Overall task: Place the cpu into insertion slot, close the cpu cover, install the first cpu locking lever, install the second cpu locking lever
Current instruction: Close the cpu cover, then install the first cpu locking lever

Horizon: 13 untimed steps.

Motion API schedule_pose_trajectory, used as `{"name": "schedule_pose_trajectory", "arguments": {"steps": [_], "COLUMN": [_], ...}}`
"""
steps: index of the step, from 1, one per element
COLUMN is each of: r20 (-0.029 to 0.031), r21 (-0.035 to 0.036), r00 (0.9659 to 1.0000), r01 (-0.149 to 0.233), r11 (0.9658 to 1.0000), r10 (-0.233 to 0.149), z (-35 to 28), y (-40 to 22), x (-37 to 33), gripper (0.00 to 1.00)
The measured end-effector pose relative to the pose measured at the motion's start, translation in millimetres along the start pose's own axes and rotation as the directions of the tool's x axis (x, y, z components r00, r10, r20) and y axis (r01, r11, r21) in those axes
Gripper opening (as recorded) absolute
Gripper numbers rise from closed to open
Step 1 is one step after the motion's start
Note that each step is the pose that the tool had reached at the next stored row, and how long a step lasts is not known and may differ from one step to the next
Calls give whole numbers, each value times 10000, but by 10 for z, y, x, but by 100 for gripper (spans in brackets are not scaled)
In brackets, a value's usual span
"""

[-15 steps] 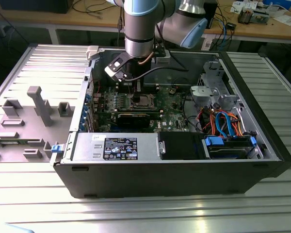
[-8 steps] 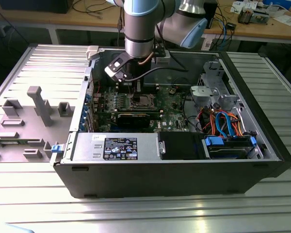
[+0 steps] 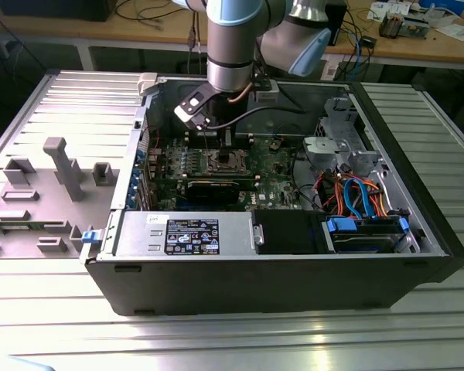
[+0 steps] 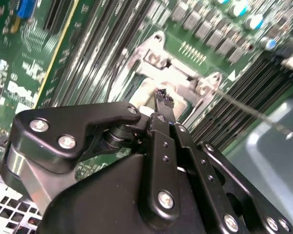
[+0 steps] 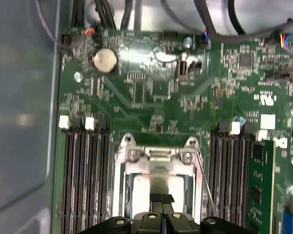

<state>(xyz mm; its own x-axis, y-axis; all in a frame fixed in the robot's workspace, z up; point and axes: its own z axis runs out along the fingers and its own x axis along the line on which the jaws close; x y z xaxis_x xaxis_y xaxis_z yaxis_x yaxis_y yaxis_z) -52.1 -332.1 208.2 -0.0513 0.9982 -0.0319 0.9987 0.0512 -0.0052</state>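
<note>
Black metal computer case (image 3: pixel 255 287) is housing a green circuit board (image 5: pixel 151 100); its shiny-rimmed insertion slot (image 5: pixel 121 195) is holding the silver-grey cpu (image 5: pixel 154 187); black gripper (image 5: pixel 161 199) is hovering above, closed and empty.

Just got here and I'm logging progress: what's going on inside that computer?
The robot arm's gripper hangs low inside the open computer case, directly over the insertion slot on the green motherboard. A thin lever rod beside the slot slants away from its frame rather than lying latched. The gripper holds nothing.
</note>
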Motion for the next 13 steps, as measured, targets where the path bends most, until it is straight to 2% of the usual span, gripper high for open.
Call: {"name": "schedule_pose_trajectory", "arguments": {"steps": [1, 13], "r20": [1, 0], "r21": [3, 4], "r00": [10000, 10000], "r01": [1, 0], "r11": [10000, 10000], "r10": [-1, 0], "z": [0, -1], "y": [19, 21], "x": [-2, -1], "gripper": [11, 11]}}
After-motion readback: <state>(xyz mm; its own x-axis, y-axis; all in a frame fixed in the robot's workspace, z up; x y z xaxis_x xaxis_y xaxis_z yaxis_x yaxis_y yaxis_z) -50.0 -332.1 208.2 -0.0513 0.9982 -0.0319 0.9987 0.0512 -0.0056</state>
